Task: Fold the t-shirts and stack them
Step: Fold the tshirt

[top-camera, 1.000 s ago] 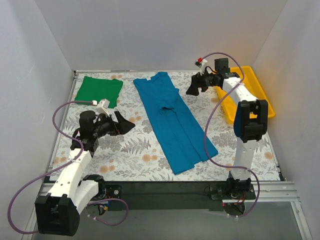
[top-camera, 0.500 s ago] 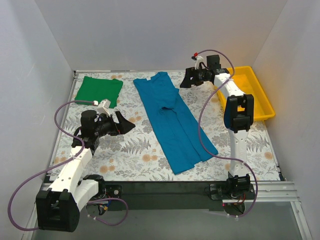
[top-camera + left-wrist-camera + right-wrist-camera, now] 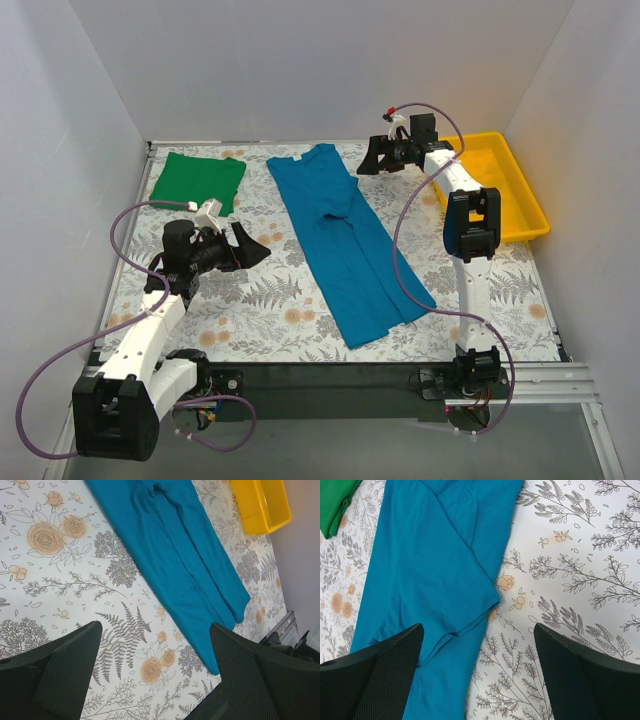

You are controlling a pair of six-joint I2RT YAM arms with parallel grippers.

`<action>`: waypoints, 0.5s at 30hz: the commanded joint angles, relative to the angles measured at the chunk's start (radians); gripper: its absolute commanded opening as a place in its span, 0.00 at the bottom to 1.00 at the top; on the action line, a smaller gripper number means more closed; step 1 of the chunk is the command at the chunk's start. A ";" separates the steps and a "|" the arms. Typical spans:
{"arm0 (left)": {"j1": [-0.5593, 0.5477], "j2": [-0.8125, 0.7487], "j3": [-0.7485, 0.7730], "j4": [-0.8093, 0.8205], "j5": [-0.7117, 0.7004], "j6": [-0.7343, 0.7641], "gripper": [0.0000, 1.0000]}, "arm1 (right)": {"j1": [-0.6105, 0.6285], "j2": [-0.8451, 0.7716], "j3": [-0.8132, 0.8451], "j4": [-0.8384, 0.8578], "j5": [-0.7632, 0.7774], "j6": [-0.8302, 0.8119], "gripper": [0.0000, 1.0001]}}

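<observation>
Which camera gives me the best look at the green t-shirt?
The top external view. There the green t-shirt shows whole, folded flat at the far left. The right wrist view catches only a corner of it at the picture's upper left edge. The left wrist view does not show it at all.

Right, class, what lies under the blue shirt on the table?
The blue shirt lies flat on the flowered table cover, which shows all round it. Anything directly beneath the cloth is covered and cannot be seen.
</observation>
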 commanded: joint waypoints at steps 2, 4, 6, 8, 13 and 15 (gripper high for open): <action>-0.004 0.003 0.017 -0.007 -0.006 0.019 0.88 | 0.004 0.024 0.063 0.066 -0.006 0.039 0.97; -0.004 0.006 0.015 -0.006 -0.003 0.018 0.88 | 0.004 0.038 0.066 0.075 -0.005 0.051 0.97; -0.004 0.009 0.015 -0.007 -0.003 0.018 0.89 | 0.004 0.053 0.075 0.081 0.000 0.066 0.97; -0.004 0.012 0.017 -0.007 -0.001 0.019 0.88 | 0.004 0.061 0.081 0.090 0.004 0.076 0.97; -0.006 0.017 0.017 -0.009 -0.001 0.019 0.88 | 0.005 0.082 0.100 0.115 0.012 0.108 0.96; -0.006 0.017 0.018 -0.009 0.000 0.019 0.88 | 0.007 0.091 0.103 0.123 0.015 0.117 0.96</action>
